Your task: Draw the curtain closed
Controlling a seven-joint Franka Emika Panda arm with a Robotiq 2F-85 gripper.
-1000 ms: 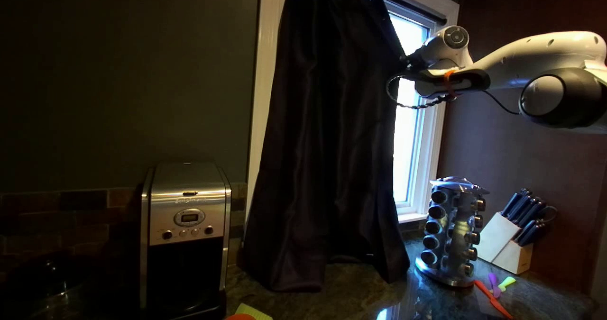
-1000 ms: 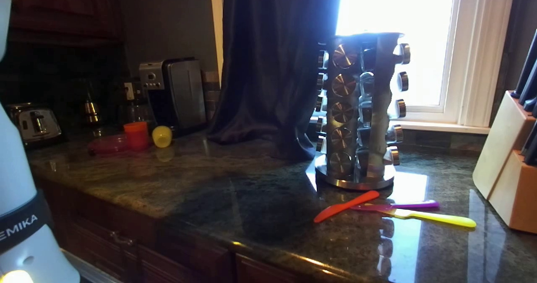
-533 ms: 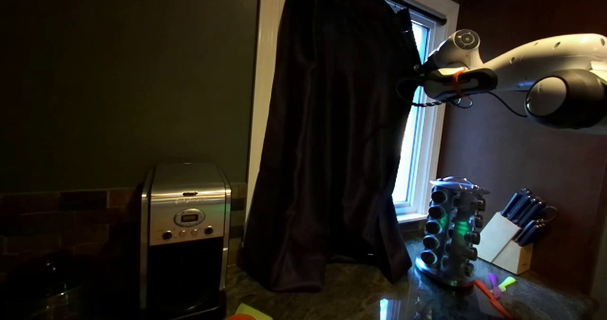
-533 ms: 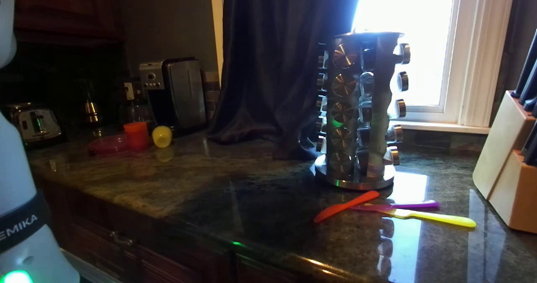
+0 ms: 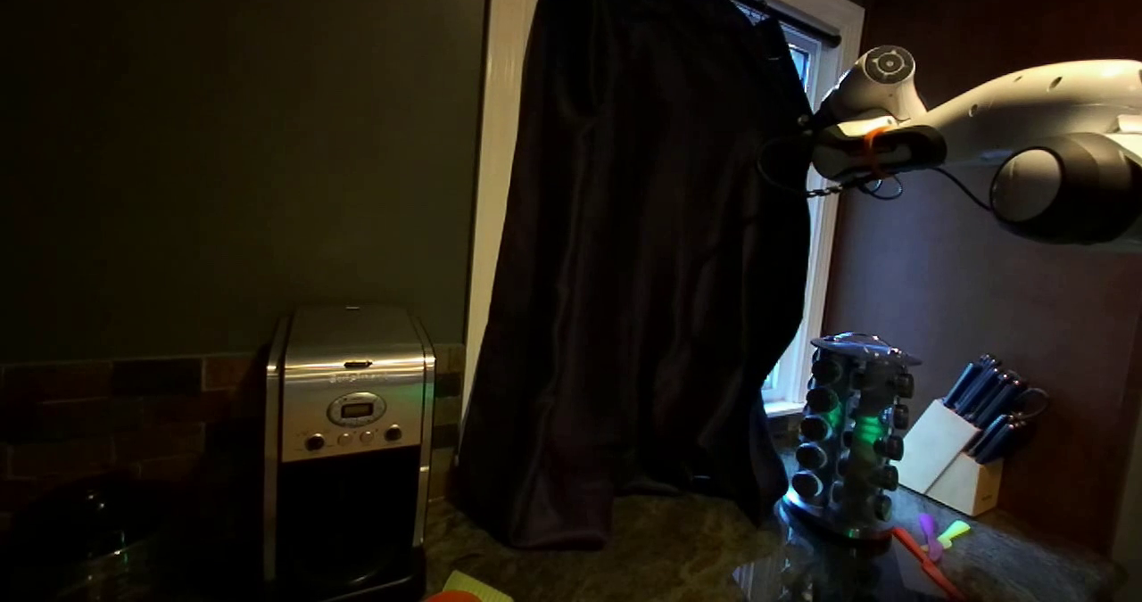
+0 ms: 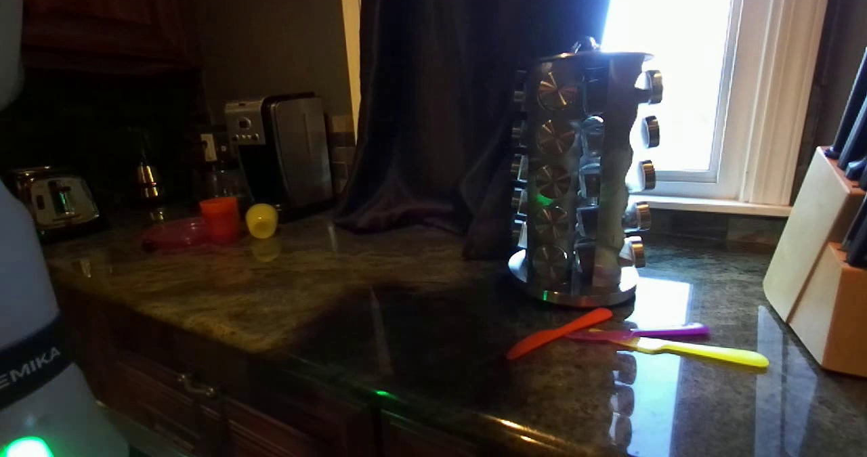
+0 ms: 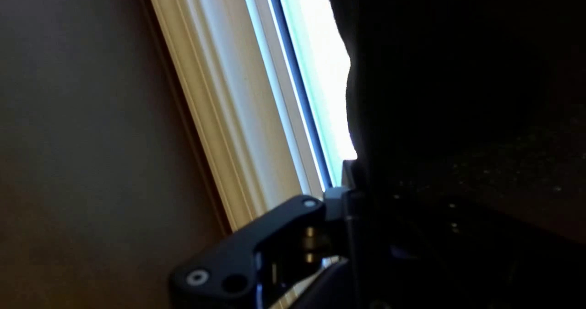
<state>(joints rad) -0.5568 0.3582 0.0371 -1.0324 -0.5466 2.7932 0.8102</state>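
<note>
The curtain [image 5: 669, 254] is a long, dark drape hanging from the rod over most of the window, in folds down to the counter. It also shows in an exterior view [image 6: 440, 105], lit from behind along its edge. My gripper [image 5: 800, 126] is at the curtain's free edge, at upper window height, and appears shut on it. In the wrist view the gripper [image 7: 364, 181] has one finger [image 7: 336, 203] against the dark cloth [image 7: 435, 71]. The other finger is lost in the dark. A narrow strip of bright window [image 7: 329, 66] shows beside the cloth edge.
A spice rack [image 5: 852, 441] stands on the counter close to the curtain's lower edge. A knife block [image 5: 955, 459] is beyond it. Plastic knives [image 6: 704, 352] lie in front of the rack. A coffee maker [image 5: 352, 406] stands on the curtain's far side. The window frame [image 7: 219, 94] borders the cloth.
My gripper has moved right in an exterior view, pulling the curtain's edge along the rod. The curtain covers more of the window, and the bright strip is narrower. The base light turned from white to green.
</note>
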